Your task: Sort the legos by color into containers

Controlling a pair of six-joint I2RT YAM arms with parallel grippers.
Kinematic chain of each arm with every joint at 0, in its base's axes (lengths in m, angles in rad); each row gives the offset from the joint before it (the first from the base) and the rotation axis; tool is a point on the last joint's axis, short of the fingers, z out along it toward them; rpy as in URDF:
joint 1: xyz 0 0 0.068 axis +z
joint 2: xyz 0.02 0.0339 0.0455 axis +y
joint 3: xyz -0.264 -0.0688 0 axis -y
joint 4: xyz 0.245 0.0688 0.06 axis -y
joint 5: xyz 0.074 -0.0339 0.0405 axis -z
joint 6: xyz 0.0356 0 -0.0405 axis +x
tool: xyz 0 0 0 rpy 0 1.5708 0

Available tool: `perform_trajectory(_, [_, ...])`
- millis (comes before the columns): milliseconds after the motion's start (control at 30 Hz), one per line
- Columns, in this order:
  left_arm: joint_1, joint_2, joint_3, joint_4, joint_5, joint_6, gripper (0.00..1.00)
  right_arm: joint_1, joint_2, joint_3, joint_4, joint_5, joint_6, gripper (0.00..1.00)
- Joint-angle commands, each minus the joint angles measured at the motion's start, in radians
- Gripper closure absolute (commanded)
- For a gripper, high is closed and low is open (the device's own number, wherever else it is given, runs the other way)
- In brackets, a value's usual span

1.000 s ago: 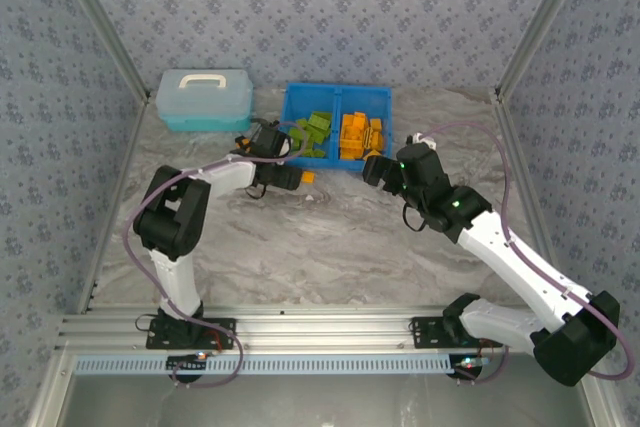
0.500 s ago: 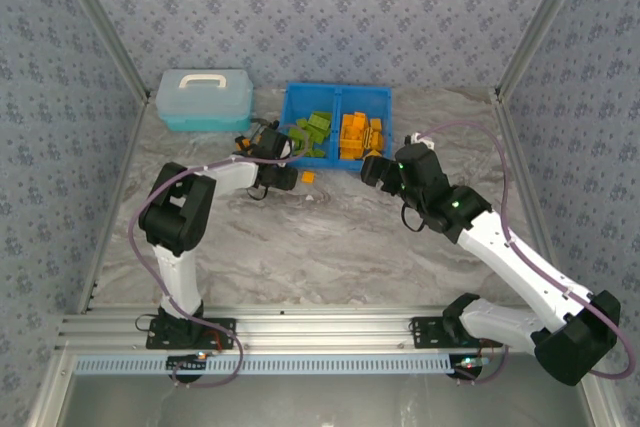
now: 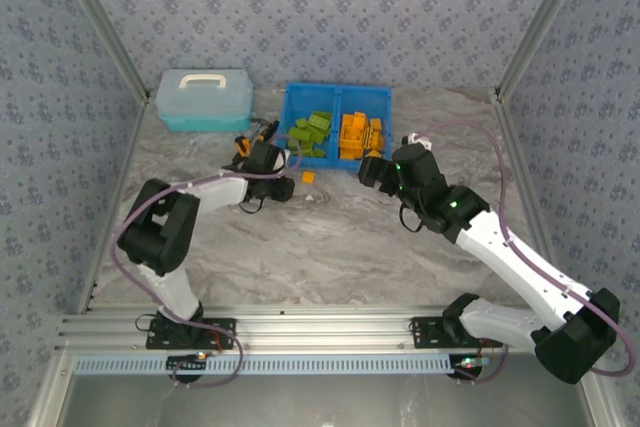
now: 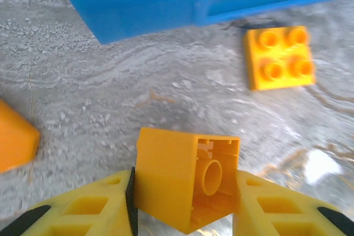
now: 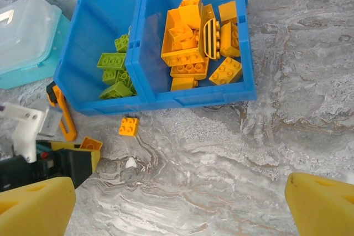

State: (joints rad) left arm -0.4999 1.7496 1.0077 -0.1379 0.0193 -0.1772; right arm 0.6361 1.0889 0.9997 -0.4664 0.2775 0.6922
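Observation:
My left gripper (image 4: 185, 192) is shut on an orange lego (image 4: 187, 178), its hollow underside facing the camera, just above the marble table. In the top view the left gripper (image 3: 283, 185) sits in front of the blue bin (image 3: 288, 107). A loose orange lego (image 4: 279, 57) (image 3: 308, 177) (image 5: 128, 126) lies by the bin's front wall (image 5: 193, 100). The left compartment holds green legos (image 5: 113, 62) and the right one holds orange legos (image 5: 191, 53). My right gripper (image 5: 180, 203) (image 3: 372, 169) hovers open and empty in front of the bin.
A pale blue lidded case (image 3: 204, 99) (image 5: 22, 37) stands left of the bin. An orange-and-black hand tool (image 5: 63, 115) (image 3: 243, 143) lies between case and bin, close to my left gripper. Bare marble table (image 5: 249, 153) stretches in front of the bin.
The left arm has swung its elbow left and drawn the gripper slightly back from the bin. The right gripper crept a little left. The loose orange lego stayed put.

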Motion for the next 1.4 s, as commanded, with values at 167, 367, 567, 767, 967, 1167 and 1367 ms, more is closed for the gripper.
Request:
perform_trajectory(167, [-0.098,-0.289,0.034,0.073,-0.001,-0.086,0.56,0.011,-0.004,0.024,0.008,0.053,0.0,0.0])
perform_trajectory(367, [-0.16,-0.114,0.297,0.111,-0.048,-0.093,0.56,0.015,-0.037,0.006,0.017,0.081,-0.002,0.0])
perform_trajectory(567, [-0.191,0.257,0.782,-0.075,-0.119,-0.13,0.58,0.017,-0.064,-0.009,-0.021,0.093,0.007,0.0])
perform_trajectory(767, [-0.191,0.657,1.385,-0.337,-0.082,-0.119,0.56,0.013,-0.104,-0.034,-0.035,0.115,0.002,0.0])
perform_trajectory(967, [-0.19,0.896,1.711,-0.386,0.004,-0.142,0.51,0.006,-0.126,-0.039,-0.046,0.12,0.0,0.0])
perform_trajectory(1167, [-0.193,0.889,1.71,-0.323,0.028,-0.163,0.31,0.007,-0.134,-0.024,-0.06,0.118,-0.006,0.0])
perform_trajectory(1367, [-0.204,0.772,1.7,-0.392,0.066,-0.104,0.24,0.006,-0.141,-0.018,-0.062,0.117,-0.001,0.0])
